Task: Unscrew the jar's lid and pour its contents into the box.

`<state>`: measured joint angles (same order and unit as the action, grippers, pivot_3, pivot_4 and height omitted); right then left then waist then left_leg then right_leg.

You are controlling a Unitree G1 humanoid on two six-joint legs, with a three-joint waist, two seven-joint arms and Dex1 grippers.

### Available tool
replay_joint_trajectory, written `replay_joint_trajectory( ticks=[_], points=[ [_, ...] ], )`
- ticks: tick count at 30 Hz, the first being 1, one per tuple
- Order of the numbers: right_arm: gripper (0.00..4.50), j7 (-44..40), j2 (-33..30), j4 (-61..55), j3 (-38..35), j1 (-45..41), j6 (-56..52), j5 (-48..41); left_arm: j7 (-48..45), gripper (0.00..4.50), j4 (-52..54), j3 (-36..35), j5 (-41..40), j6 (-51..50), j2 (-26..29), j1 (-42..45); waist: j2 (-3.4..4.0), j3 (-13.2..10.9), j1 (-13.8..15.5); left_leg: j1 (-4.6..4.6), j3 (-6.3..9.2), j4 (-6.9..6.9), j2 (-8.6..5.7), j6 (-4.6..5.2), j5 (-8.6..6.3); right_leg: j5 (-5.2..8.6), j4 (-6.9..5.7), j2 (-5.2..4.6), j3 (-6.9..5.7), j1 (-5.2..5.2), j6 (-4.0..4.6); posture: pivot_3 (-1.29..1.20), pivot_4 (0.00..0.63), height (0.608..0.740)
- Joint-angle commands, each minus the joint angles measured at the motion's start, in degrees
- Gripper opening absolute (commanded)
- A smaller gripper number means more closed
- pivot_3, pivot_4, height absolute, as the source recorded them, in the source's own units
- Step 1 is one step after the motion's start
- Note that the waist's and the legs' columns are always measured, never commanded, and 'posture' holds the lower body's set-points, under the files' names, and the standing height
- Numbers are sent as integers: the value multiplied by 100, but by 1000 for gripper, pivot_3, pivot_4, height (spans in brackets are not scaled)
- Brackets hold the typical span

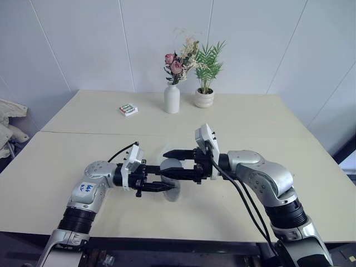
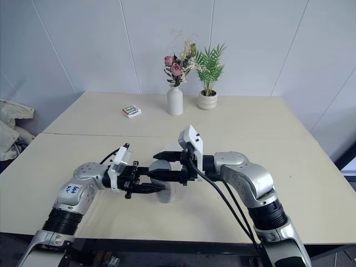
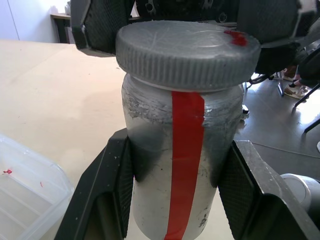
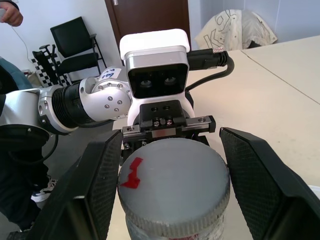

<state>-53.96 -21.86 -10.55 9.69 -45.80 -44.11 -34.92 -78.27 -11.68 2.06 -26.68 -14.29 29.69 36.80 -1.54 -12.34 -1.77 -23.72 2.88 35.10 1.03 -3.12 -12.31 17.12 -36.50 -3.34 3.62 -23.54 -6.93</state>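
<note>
Lid (image 3: 187,52) still on jar (image 3: 175,180): left gripper (image 3: 175,195) clamps jar body, right gripper (image 4: 172,195) straddles lid, fingers apart; unscrewing and pouring remain.

One jar (image 3: 182,165), with one lid (image 3: 187,47) and one red stripe. One box (image 3: 27,192). Two grippers: left (image 1: 158,187), right (image 1: 173,161). One white vase (image 1: 172,99) of flowers at 12 o'clock on the tabletop (image 1: 250,122), one potted plant (image 1: 204,83) beside it, one small pack (image 1: 128,109) at 11 o'clock.
</note>
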Motion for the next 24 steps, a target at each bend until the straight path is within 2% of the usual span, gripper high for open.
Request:
replay_joint_trajectory(
  ticks=[1,11,13,24],
  points=[
    [3230,-58,-56,-118,15,31,45,11,17,1976,250,-76,-97,-3,22,-15,0,0,2,0,0,0,0,0,0,0,0,0,0,0,0,0,150,740],
    [3230,-80,-52,-156,29,83,64,51,26,1976,268,-64,-103,-16,12,-15,0,0,1,0,0,0,0,0,0,0,0,0,0,0,0,0,150,740],
    [2861,-84,-41,-165,19,93,99,54,22,1976,265,-62,-103,-16,11,-13,0,0,1,0,0,0,0,0,0,0,1,0,0,0,0,0,150,740],
    [2861,36,130,-144,-181,49,138,-74,14,1976,297,-61,-111,-36,16,-37,0,0,0,0,0,0,0,0,0,0,1,0,0,0,0,0,150,740]
  ],
)
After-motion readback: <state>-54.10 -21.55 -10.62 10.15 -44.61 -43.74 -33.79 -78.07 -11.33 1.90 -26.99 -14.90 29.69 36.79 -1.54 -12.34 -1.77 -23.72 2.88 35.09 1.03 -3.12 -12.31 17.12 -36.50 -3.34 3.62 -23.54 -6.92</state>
